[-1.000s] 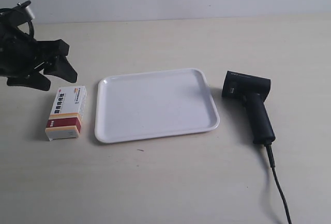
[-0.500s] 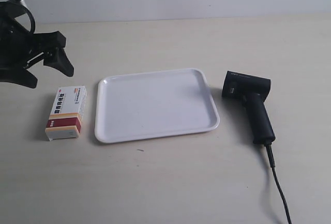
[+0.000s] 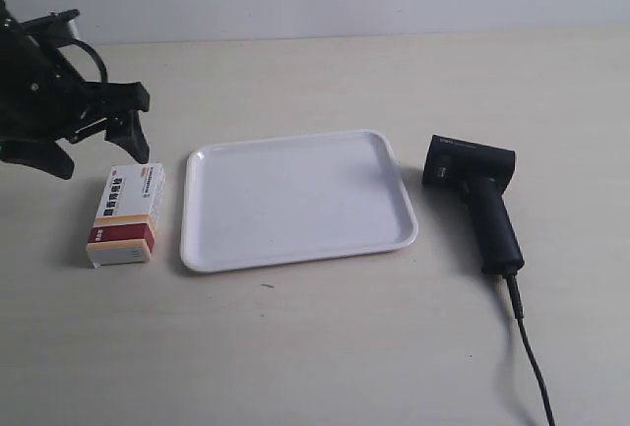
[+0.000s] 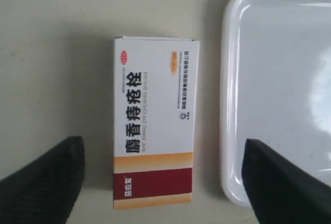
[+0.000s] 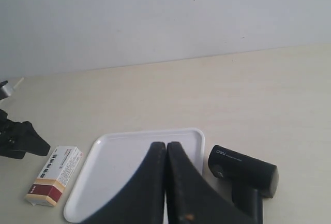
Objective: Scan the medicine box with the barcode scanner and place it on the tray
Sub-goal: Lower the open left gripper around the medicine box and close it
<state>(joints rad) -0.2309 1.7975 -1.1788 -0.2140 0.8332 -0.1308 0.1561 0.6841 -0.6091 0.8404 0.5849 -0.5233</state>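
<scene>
Box: your medicine box (image 4: 153, 123) lies flat on the tabletop (image 3: 325, 347), just beside the tray (image 3: 295, 200).
Left jaws: wide, above the box; its long side runs between them.
Right jaws: pressed together, holding nothing.

The left gripper (image 3: 94, 141) is moving toward three o'clock in the exterior view, so it is now coming closer over the far end of the medicine box (image 3: 126, 213). Its fingers (image 3: 131, 134) are pointing more downward than before. In the left wrist view, the fingers are standing apart on both sides of the box.
</scene>
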